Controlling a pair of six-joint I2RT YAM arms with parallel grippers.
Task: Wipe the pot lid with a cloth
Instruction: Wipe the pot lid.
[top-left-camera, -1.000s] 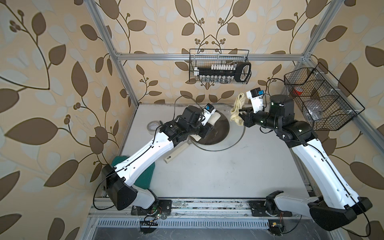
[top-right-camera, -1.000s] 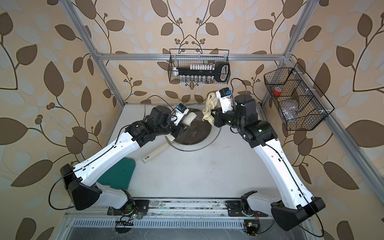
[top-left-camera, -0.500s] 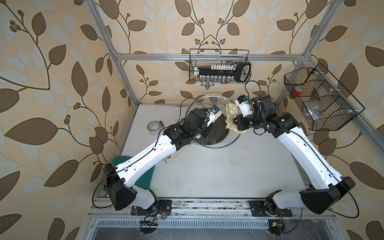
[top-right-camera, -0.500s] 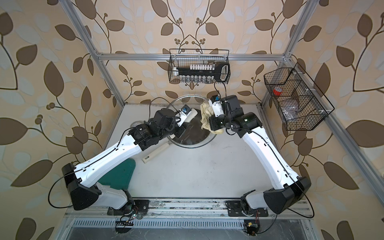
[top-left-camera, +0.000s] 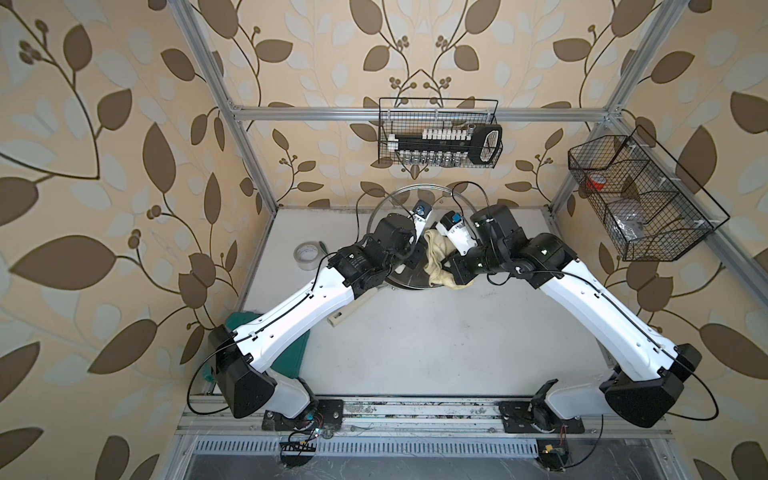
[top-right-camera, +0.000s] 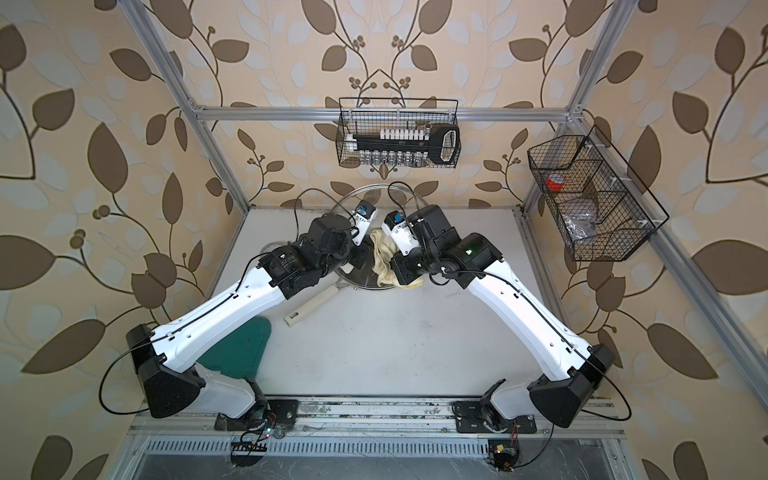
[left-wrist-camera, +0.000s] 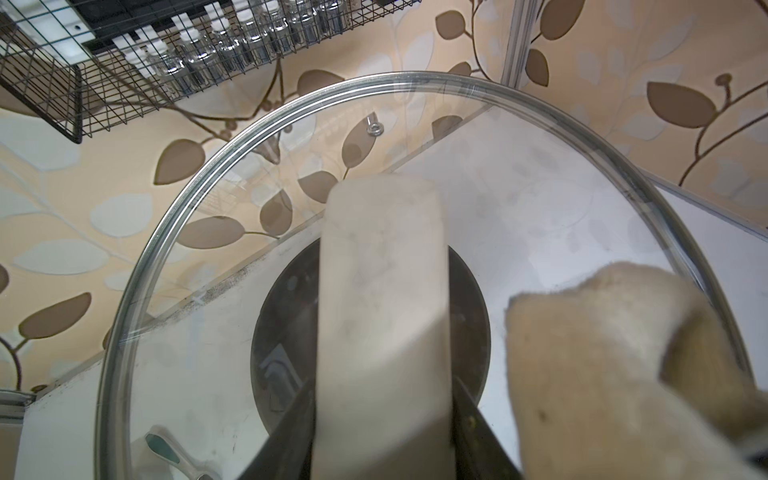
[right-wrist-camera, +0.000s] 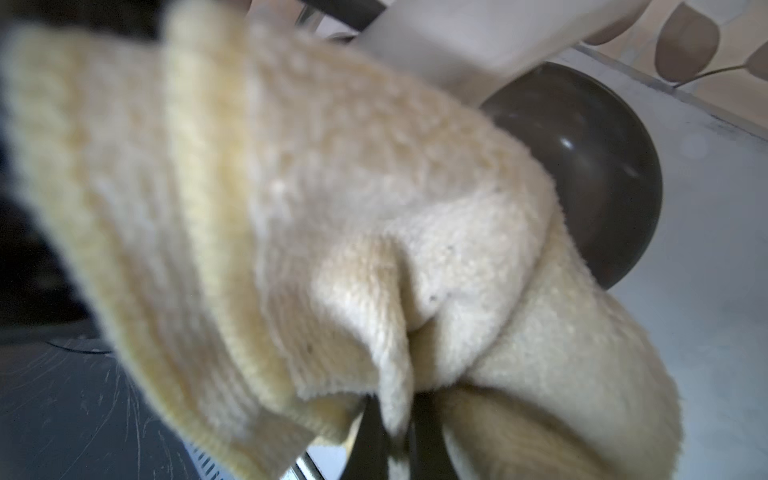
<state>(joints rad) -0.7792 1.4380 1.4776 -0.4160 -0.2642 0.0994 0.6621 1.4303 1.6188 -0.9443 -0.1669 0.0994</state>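
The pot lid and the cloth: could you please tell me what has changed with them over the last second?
The left end effector kept the pot lid up off the frying pan, so it still stands tilted. The right end effector brought the cloth forward across the lid's handle side. Unchanged: both grips shut, the pan and the green case in place.

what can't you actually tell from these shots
- Whether the cloth presses on the pot lid glass: arms cover the contact in both top views; the right wrist view is blurred cloth.
- The frying pan: mostly under lid and arms in both top views.
- The side basket contents: too small in both top views.
- The green case: partly under the left arm in both top views.
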